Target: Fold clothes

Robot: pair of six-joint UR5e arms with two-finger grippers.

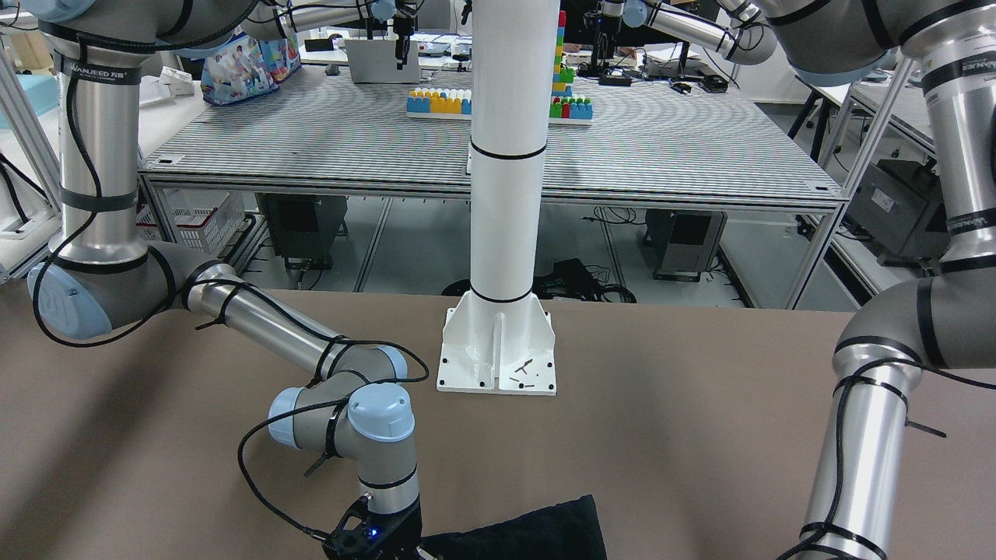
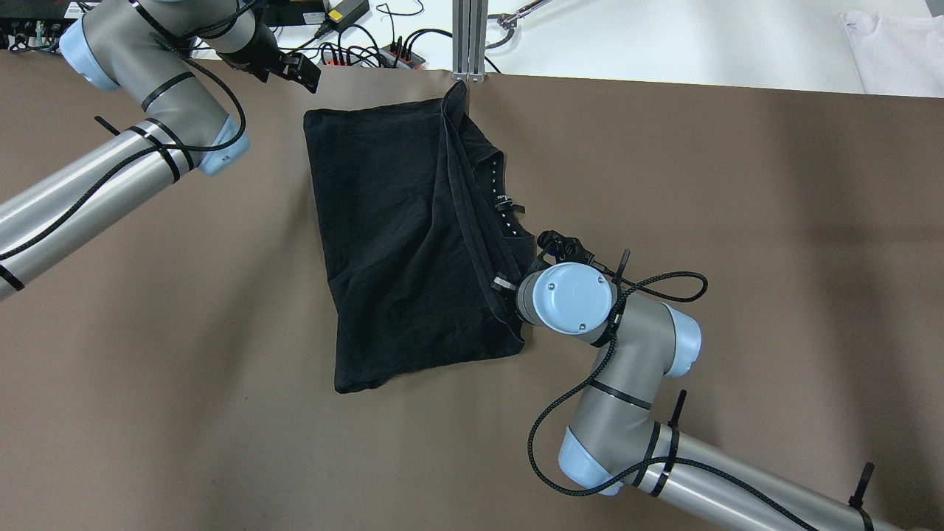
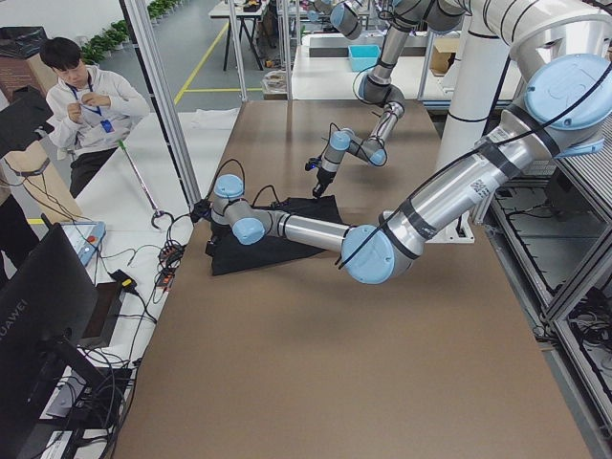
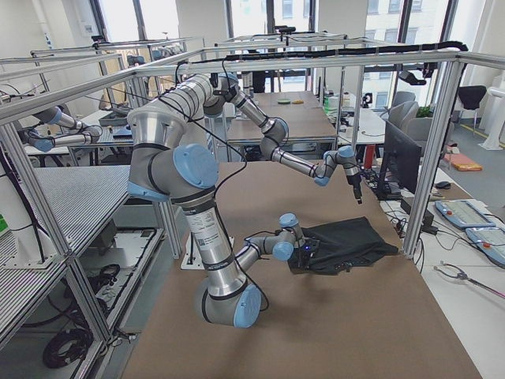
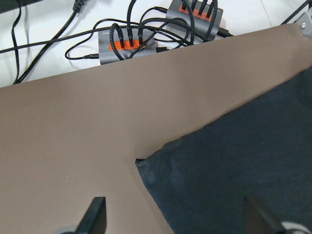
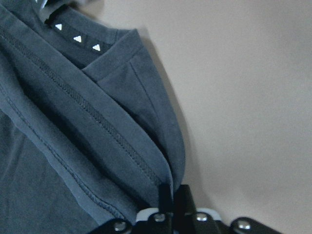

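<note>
Front-facing: black garment at the bottom edge of the view, on the brown table. Right gripper is low and touches its edge, fingertips cut off by the frame.

Overhead: garment near the table's far edge, its right side doubled over in hemmed folds. Right gripper at that folded edge, under its own wrist. Left gripper just beyond the far-left corner, apart from the cloth.

Side views: garment lies between both grippers.

Left wrist: fingers spread wide over the garment's corner.

Right wrist: fingers pressed together, pinching the folded hem.
</note>
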